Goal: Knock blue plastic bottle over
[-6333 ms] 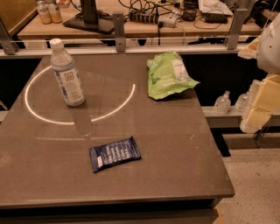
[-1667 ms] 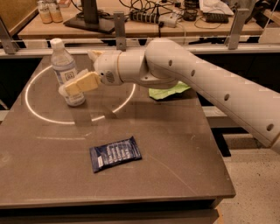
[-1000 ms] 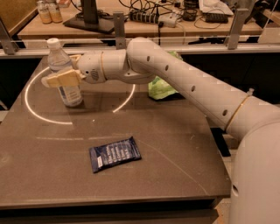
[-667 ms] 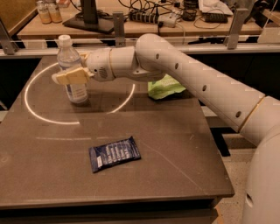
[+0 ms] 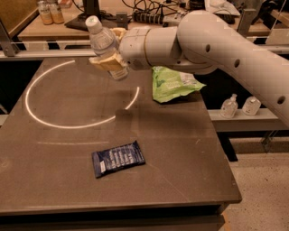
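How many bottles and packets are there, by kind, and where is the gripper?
Water bottle: 1, the blue plastic bottle, tilted, held in the gripper over the table's far side.
Pump-top bottles: 2.
Orange-brown bottles: 2.
Packets: 2, green bag and blue packet.
Total: 7.

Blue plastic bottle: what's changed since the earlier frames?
The gripper has closed on the blue plastic bottle and lifted it rightward off the table, tilted, cap leaning left. The blue packet and green bag stayed put.
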